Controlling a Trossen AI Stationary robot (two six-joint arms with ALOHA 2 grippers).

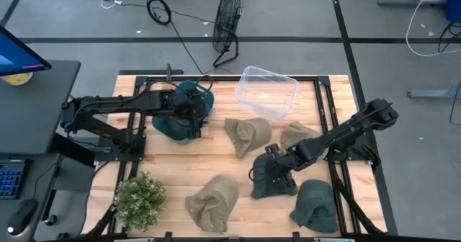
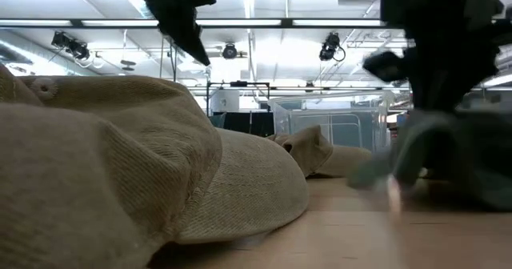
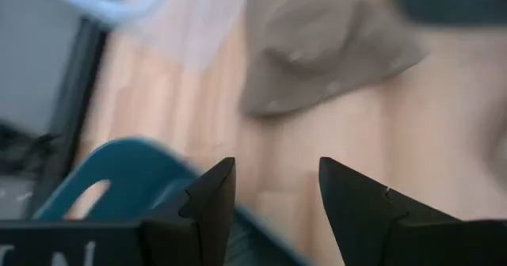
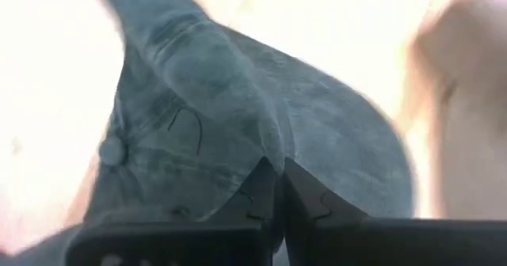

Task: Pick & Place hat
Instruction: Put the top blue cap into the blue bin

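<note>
Several hats lie on the wooden table. My right gripper (image 1: 269,160) is shut on a dark grey-blue hat (image 1: 274,181) near the table's right middle; the same hat (image 4: 238,123) fills the right wrist view. My left gripper (image 3: 277,195) is open and hovers over a teal bin (image 1: 181,116) at the table's far left, whose handle hole (image 3: 87,199) shows beside the fingers. In the low view that gripper (image 2: 182,17) hangs well above the table top. A clear plastic bin (image 1: 268,91) stands at the far edge. My right gripper pinches a raised fold of the dark hat's crown cloth (image 4: 269,159) between its two shut fingers, near the top button (image 4: 111,150). The fingers come from above, slanting in from the table's right. The hat (image 2: 448,165) hangs below them, its lower edge at about table height.
Tan hats lie at mid-table (image 1: 247,134), right of it (image 1: 299,135) and at the near edge (image 1: 212,202), the last one filling the low view (image 2: 120,165). A dark green hat (image 1: 315,206) lies near right. A potted plant (image 1: 139,199) stands near left.
</note>
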